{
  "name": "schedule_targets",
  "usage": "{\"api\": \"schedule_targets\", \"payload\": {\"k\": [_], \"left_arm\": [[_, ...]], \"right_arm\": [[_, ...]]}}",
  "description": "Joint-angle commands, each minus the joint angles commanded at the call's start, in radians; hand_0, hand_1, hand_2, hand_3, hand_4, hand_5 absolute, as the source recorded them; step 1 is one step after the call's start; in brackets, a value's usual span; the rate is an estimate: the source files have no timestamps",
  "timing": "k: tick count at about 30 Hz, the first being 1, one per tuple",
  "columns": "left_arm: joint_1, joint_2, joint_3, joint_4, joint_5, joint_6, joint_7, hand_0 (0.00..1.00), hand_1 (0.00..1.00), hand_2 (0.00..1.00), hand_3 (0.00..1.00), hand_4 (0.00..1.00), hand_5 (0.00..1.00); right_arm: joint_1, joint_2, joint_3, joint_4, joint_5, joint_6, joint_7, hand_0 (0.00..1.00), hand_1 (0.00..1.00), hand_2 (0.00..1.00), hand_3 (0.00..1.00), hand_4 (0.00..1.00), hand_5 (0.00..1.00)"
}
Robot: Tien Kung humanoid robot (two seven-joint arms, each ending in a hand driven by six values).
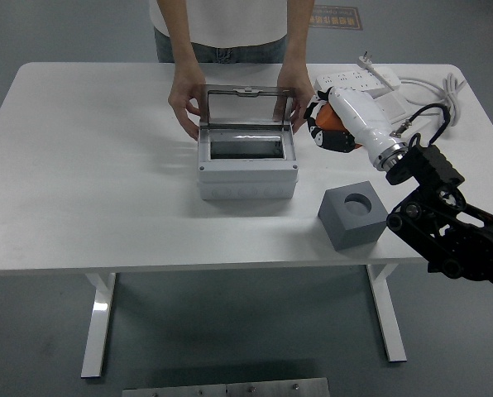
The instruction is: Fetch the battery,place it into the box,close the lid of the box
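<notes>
One battery [330, 124], orange, is all I have in play, and it sits clasped in my right robot hand [327, 132], whose black fingers [339, 141] curl around it so only part of the orange body shows. I see it held up off the white surface [89, 165], just right of the one grey box [247, 162] and near its upper right corner, close beside one of the person's hands.

One box, then, sitting a little behind the middle of the surface, with its single clear lid [248, 106] tipped up and open, and a dark rectangular opening visible inside. Two hands of a person standing at the far side steady that lid: one hand [185, 101] grips its left edge, the other hand [294, 95] its right edge.

One dark grey block [353, 216] with a single round socket in its top stands to the right of the box, near the front edge, and the socket is empty. It is apart from the box and below my robot hand in the picture.

Two white power strips lie at the far right: a long power strip [358, 79] farthest back, and a second power strip [389, 106] partly hidden behind my arm, with one white cable [449, 89] looping beside them.

Only my right arm shows, coming in from the lower right.
</notes>
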State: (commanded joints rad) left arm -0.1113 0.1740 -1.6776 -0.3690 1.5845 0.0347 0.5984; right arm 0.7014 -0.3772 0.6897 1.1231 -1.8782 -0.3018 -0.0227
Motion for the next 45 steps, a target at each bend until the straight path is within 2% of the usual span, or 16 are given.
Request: {"api": "schedule_targets", "payload": {"k": [7, 15, 22, 38, 45], "left_arm": [[0.002, 0.005, -0.002, -0.002, 0.003, -0.003, 0.005, 0.572, 0.724, 0.622, 0.537, 0.5, 0.012], [0.005, 0.012, -0.006, -0.006, 0.008, -0.007, 0.016, 0.573, 0.726, 0.623, 0.537, 0.501, 0.014], [0.004, 0.019, -0.012, -0.01, 0.018, -0.011, 0.022, 0.573, 0.726, 0.622, 0.536, 0.499, 0.014], [-0.008, 0.029, -0.027, -0.011, 0.048, -0.022, 0.025, 0.573, 0.726, 0.621, 0.536, 0.496, 0.01], [-0.021, 0.032, -0.036, -0.01, 0.066, -0.03, 0.022, 0.573, 0.726, 0.621, 0.534, 0.493, 0.012]], "right_arm": [[0.097, 0.042, -0.126, -0.064, -0.097, 0.041, -0.03, 0.13, 0.197, 0.35, 0.333, 0.027, 0.002], [0.175, 0.113, -0.205, -0.153, -0.075, 0.054, -0.039, 0.125, 0.197, 0.344, 0.327, 0.03, 0.002], [0.218, 0.181, -0.223, -0.238, -0.045, 0.055, -0.048, 0.125, 0.197, 0.344, 0.327, 0.031, 0.002], [0.28, 0.306, -0.283, -0.371, 0.036, 0.024, -0.037, 0.129, 0.199, 0.347, 0.329, 0.037, 0.002], [0.31, 0.344, -0.345, -0.467, 0.128, -0.04, 0.002, 0.13, 0.199, 0.349, 0.328, 0.039, 0.002]]}}
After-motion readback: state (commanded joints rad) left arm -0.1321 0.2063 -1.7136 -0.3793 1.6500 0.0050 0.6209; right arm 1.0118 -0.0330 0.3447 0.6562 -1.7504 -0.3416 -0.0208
